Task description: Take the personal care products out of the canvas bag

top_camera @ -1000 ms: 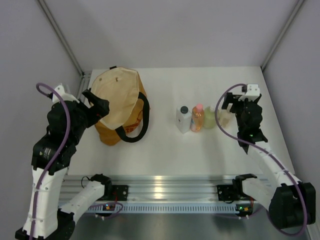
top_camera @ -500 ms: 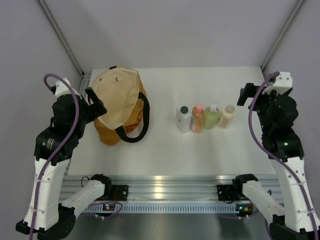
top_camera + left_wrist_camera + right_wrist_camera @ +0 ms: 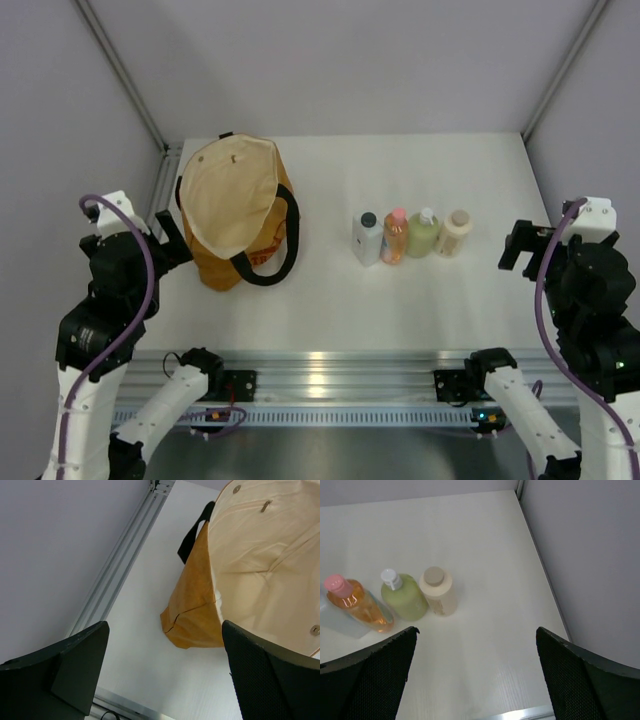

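The mustard-orange canvas bag [image 3: 235,210] stands at the table's left with its mouth wide, showing the cream lining [image 3: 260,565]; nothing shows inside it. The personal care products stand in a row on the table to its right: a clear-white bottle with a black cap [image 3: 367,240], an orange one [image 3: 395,237], a pale green one [image 3: 423,233] and a beige one [image 3: 455,232]. My left gripper [image 3: 168,238] hangs open just left of the bag's base [image 3: 195,617], holding nothing. Right of the row and nearer the front, my right gripper [image 3: 518,246] is open and empty, apart from the beige bottle [image 3: 437,590].
Black strap handles [image 3: 268,262] loop off the bag's right side onto the table. An aluminium rail [image 3: 120,565] runs along the table's left edge, and grey walls close in on both sides. The table's front edge rail [image 3: 330,365] lies below the bottles.
Both arms have drawn back toward the near edge. The right gripper has left the beige bottle standing at the row's right end and moved away rightward.
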Controlling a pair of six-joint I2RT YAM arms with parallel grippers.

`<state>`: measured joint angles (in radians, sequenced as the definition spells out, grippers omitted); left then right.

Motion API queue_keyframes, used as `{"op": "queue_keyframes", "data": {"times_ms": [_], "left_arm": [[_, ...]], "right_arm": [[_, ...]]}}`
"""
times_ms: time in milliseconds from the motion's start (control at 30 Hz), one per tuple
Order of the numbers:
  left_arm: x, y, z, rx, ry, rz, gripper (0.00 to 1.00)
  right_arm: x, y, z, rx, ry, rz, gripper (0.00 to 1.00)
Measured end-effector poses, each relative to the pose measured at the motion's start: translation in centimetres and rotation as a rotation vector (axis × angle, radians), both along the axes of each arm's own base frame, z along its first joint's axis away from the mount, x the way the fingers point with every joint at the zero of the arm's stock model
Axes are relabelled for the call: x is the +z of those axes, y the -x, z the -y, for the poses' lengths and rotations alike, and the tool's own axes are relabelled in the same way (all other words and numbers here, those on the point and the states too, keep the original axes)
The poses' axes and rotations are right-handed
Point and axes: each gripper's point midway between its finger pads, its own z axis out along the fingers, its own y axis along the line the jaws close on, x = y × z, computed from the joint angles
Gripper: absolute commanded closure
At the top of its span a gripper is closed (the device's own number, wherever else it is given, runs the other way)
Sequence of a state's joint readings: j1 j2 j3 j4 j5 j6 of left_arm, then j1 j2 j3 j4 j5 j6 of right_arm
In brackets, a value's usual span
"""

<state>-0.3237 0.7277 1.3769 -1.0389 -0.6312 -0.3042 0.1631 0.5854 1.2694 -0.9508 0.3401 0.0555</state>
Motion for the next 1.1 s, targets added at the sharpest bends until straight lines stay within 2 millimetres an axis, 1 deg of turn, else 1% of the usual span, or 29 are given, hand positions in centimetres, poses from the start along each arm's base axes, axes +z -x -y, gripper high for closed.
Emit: {"op": "queue_keyframes", "data": {"times_ms": [200, 300, 400, 533, 1100], "left_arm": [[-2.5, 2.4, -0.8, -0.027, -0.035, -0.008, 0.02], [-3.5, 3.3, -0.9, -0.043, -0.043, -0.001, 0.02], [-4.2, 4.2, -0.8, -0.078, -0.038, 0.013, 0.02], [-4.0, 4.7, -0.6, -0.100, -0.035, 0.034, 0.02], [-4.2, 4.6, -0.1, -0.129, -0.028, 0.029, 0.02]], "right_arm": [[-2.5, 2.5, 0.5, -0.004, 0.015, -0.059, 0.00], [-3.1, 3.2, 0.7, -0.008, 0.020, -0.068, 0.01], [-3.1, 3.5, 0.8, -0.008, 0.025, -0.066, 0.00], [-3.3, 3.6, 0.8, -0.008, 0.027, -0.076, 0.01], [-3.3, 3.6, 0.9, -0.008, 0.028, -0.078, 0.00]]}}
